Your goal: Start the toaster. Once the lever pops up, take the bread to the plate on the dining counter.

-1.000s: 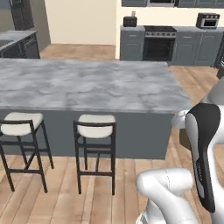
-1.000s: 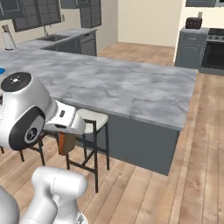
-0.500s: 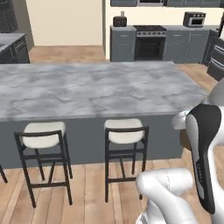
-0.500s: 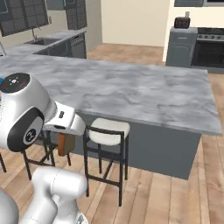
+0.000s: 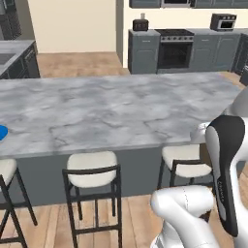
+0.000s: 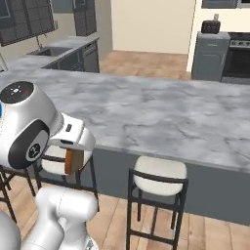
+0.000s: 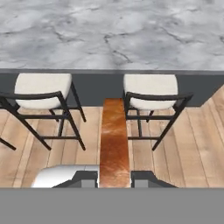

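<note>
My gripper is shut on the bread, a brown slice seen edge-on between the two finger tips in the hand view. In the right base view the bread hangs under the white hand, in front of the dining counter and above the wooden floor. The bright blue plate shows as a sliver at the far left edge of the dining counter. The dark toaster stands on a grey cabinet against the back wall, far behind the island; the right base view has the toaster at upper right.
Black-legged stools with cream seats stand along the island's near side, right below the hand. A stove and a small oven line the back wall. A sink counter runs at the left.
The whole picture has slid to the right, so the base has driven left along the island. The plate's edge has come into the left base view. The bread stays in the shut gripper.
</note>
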### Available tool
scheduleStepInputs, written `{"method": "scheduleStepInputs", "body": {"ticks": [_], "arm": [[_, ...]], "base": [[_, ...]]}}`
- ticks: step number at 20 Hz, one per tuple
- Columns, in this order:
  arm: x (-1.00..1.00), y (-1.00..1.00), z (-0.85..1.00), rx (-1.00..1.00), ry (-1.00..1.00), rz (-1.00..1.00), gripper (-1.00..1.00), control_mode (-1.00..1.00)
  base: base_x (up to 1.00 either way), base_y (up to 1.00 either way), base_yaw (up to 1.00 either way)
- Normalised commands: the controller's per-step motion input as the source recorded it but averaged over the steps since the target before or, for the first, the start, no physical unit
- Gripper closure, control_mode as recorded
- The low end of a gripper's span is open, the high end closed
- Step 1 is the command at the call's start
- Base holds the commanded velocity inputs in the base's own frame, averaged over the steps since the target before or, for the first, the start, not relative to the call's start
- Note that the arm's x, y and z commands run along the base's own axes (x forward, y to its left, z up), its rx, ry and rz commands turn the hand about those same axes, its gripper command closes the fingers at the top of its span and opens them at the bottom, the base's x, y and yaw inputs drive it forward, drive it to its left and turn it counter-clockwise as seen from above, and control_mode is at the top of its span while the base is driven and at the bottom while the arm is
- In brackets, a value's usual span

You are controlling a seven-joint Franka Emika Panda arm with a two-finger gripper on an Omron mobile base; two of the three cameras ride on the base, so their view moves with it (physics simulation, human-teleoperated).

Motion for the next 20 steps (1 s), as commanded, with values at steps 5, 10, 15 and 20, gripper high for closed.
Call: {"method": "scheduleStepInputs", "body": {"ticks": [5,10,15,20], "arm": [[0.0,0.0,0.0,0.0,0.0,0.0,1.0,1.0],[0.0,0.0,0.0,0.0,0.0,0.0,1.0,1.0],[0.0,0.0,0.0,0.0,0.0,0.0,1.0,1.0],[0.0,0.0,0.0,0.0,0.0,0.0,1.0,1.0]], "base": [[0.72,1.0,-0.04],[0.62,1.0,-0.02],[0.54,1.0,0.0],[0.08,1.0,0.0]]}}
